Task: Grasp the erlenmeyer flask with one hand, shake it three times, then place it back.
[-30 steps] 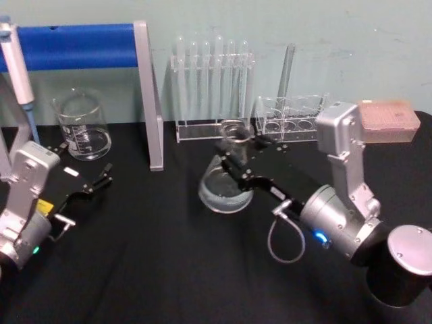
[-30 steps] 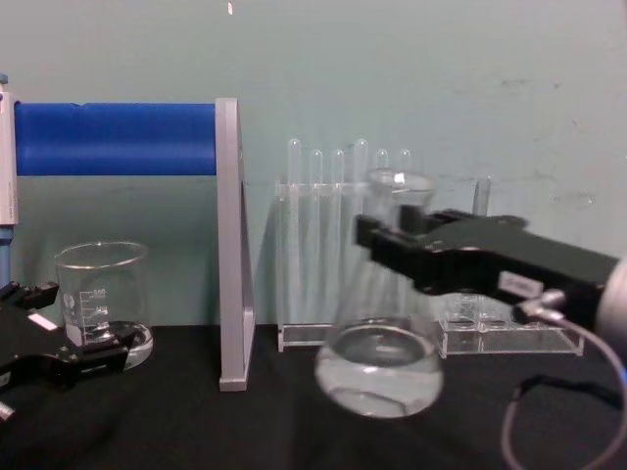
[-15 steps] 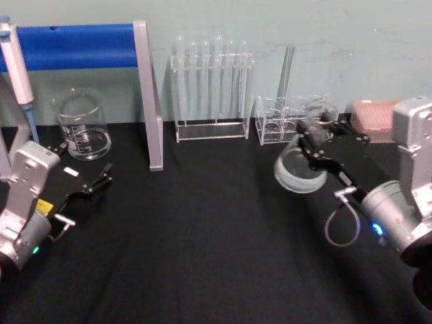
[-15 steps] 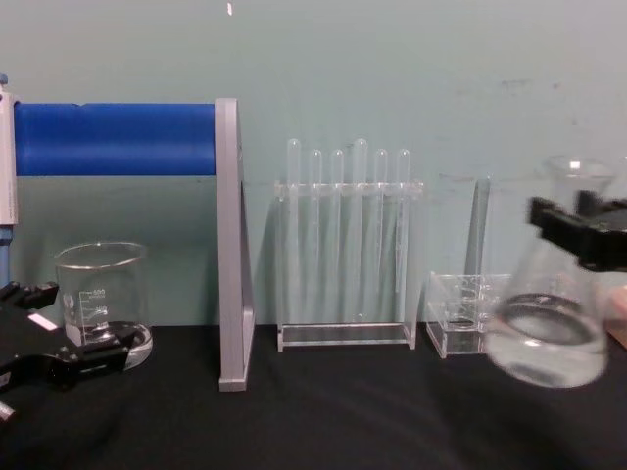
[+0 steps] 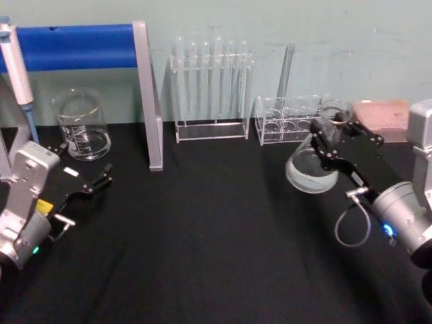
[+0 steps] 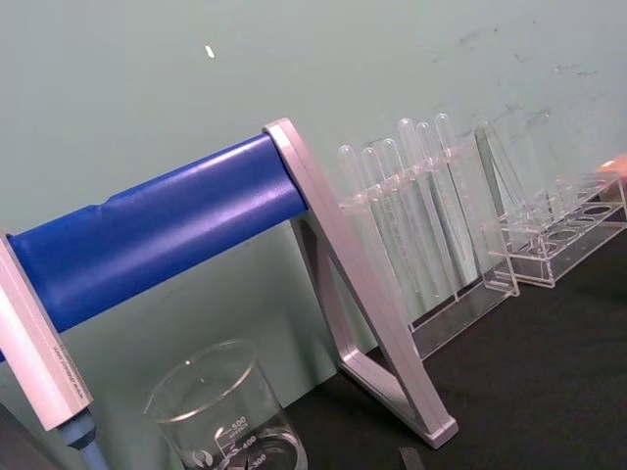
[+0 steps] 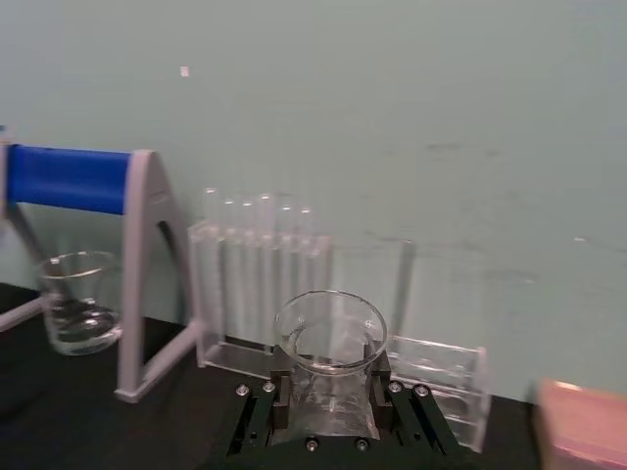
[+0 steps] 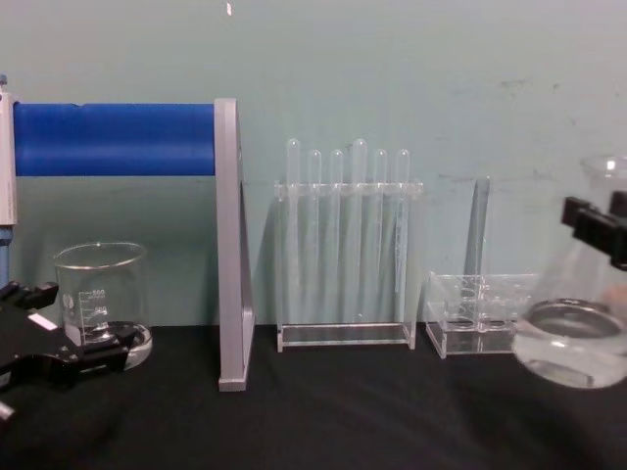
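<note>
my right pincer (image 5: 324,135) clamped tight round flask (image 5: 309,172) neck, held clear of worktop (image 5: 202,243) for shaking; left pincer (image 5: 86,164) parked open

Pale green wall (image 5: 337,27), black table (image 5: 202,256).

Right gripper (image 5: 323,135) clenched aloft; left gripper (image 5: 84,165) parked

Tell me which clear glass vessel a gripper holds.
The clear conical glass erlenmeyer flask, on the right: the black right gripper clamps its neck. The cylindrical glass beaker stands free on the left.
</note>
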You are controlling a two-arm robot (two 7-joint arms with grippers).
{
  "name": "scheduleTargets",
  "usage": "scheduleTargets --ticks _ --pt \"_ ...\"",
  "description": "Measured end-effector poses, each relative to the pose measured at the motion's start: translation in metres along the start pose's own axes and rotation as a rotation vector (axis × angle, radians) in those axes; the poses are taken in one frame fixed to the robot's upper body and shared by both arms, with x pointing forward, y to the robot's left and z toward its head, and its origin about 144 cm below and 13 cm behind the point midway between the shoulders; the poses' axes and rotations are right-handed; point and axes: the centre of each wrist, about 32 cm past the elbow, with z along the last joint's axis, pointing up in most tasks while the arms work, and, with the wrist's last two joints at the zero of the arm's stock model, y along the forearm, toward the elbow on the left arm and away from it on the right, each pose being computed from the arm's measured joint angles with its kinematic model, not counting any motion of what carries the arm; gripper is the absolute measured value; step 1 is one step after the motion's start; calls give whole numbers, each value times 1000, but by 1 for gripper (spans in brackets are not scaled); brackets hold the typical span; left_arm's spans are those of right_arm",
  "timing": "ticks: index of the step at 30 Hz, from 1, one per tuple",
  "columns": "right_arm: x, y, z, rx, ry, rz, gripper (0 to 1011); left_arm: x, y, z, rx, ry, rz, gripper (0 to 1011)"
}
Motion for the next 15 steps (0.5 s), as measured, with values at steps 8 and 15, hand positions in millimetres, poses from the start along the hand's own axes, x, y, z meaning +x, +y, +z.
scheduleTargets --ticks 8,15 --pt "-16 14 0 12 4 141 453 0 0 0 0 0 0 1001" --pt "-36 27 0 17 8 296 453 0 0 0 0 0 0 1001"
